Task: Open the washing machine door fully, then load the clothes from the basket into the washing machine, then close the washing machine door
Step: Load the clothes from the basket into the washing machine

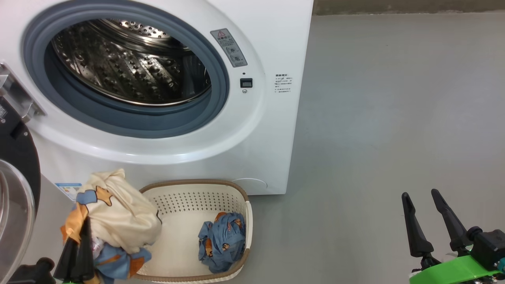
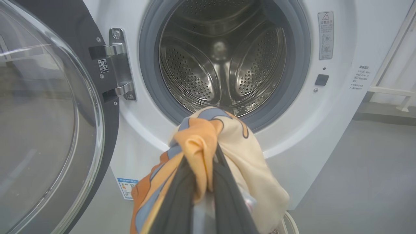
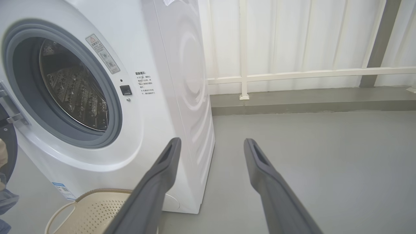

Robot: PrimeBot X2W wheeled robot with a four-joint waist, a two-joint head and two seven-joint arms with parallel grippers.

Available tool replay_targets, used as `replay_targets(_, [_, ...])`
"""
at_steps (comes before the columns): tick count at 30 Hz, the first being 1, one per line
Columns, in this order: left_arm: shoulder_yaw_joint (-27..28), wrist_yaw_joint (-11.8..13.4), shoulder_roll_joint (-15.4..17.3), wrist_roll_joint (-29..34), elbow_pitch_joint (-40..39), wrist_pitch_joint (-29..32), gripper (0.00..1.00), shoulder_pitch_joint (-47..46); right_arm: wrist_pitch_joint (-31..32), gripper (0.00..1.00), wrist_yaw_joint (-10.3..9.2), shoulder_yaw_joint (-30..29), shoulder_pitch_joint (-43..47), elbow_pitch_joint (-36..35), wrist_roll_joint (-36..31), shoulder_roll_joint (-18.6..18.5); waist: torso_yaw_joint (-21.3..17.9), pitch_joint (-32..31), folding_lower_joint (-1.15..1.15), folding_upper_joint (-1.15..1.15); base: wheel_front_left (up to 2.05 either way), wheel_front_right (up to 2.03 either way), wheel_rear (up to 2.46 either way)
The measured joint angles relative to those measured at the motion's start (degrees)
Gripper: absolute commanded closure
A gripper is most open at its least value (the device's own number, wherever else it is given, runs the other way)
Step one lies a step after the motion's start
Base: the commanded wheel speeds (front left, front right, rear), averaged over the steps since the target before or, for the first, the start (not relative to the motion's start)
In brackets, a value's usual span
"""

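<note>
Grey floor (image 1: 394,118) stretches away to the right of the washing machine (image 1: 272,150), and a white panelled wall (image 3: 292,39) stands beyond it. You have the door (image 1: 19,157) swung wide open on the left. It hangs from its steel hinge (image 2: 120,65), with the perforated drum (image 1: 130,67) in full view behind the grey seal. Your left gripper (image 1: 79,232) is pinching a bundle of clothes (image 1: 118,213) in cream, orange and blue. The bundle is lifted over the left end of the basket (image 1: 193,182), in front of the machine and below the lower lip of the opening. A blue label (image 2: 127,187) sits at the machine's lower left corner, just behind the bundle. The basket stands on the floor on the near side of the machine's front. A crumpled blue garment (image 1: 223,240) with orange prints lies inside it against the right wall. Your right gripper (image 1: 420,193) hangs well off to the right above the floor, its two fingers spread apart.
</note>
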Motion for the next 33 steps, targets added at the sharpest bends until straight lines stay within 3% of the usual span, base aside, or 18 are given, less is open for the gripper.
replay_targets(17, [0.4,-0.6,-0.8,1.1,-0.7,0.0,1.0,-0.5,0.0,0.0,0.0,0.1,-0.1,-0.3,0.0,0.1,-0.8,1.8,0.01,0.0,0.0,0.0,0.0])
replay_targets(23, [0.0,-1.0,-0.5,1.1,0.7,0.0,1.0,-6.5,0.0,0.0,0.0,0.2,-0.5,-0.6,0.0,0.6,-1.2,3.9,0.01,0.0,0.0,0.0,0.0])
replay_targets(33, [-0.9,-1.2,3.2,1.0,9.0,-0.1,1.0,-22.1,0.0,0.0,0.0,0.6,-4.5,-0.9,-0.2,2.1,-2.6,9.7,0.01,0.0,0.0,0.0,0.0])
